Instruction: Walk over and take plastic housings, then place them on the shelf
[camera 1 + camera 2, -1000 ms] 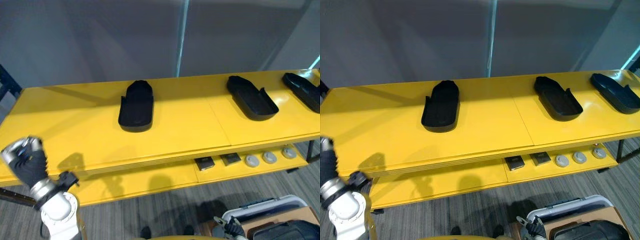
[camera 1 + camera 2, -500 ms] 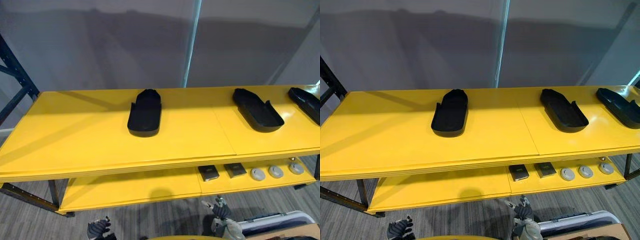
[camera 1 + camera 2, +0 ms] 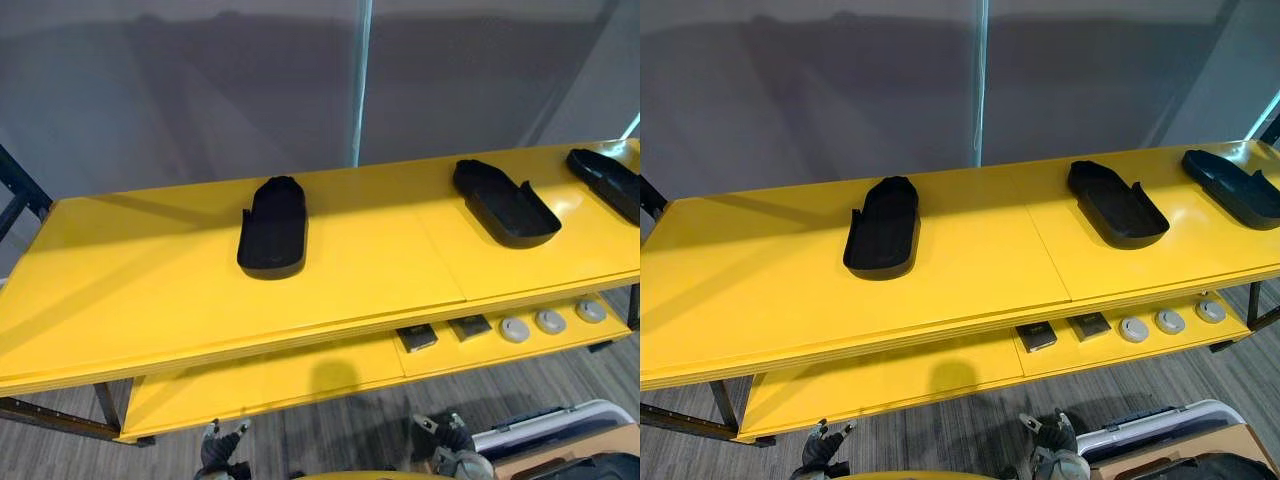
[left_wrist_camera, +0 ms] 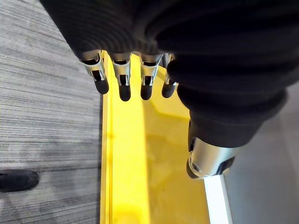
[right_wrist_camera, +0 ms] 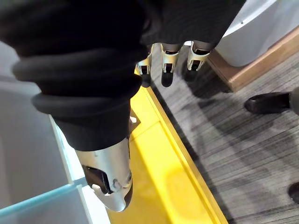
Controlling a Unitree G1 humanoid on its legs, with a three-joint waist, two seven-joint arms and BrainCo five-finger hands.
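**Left hand** [image 4: 122, 70]: hangs low at the near left over the grey carpet floor [image 4: 46, 93], in front of the lower shelf [image 3: 250, 385]. Fingers [image 4: 146, 81] straight and slack in a row, thumb [image 4: 210, 161] apart. Nothing held.

**Right hand** [image 5: 167, 58]: low at the near right, likewise loose-fingered and empty (thumb [image 5: 110, 179] standing clear of the rest). Close to a white bin [image 5: 271, 28] on the floor.

**Lower shelf**, yellow: two dark square parts [image 3: 416, 337] side by side right of centre. Three grey round discs [image 3: 550, 320] in a row further right.

**Top shelf** [image 3: 140, 290], yellow and long: three black plastic housings, all lying flat, well apart from both hands.
- Left housing [image 3: 273, 225]: near the shelf's middle, lying lengthwise near to far.
- Middle housing [image 3: 503, 200]: to the right, set at an angle.
- Right housing [image 3: 605, 182]: at the far right end, partly cut off by the view's edge.

**Behind**: grey wall [image 3: 180, 90] with a pale vertical strip [image 3: 362, 80].
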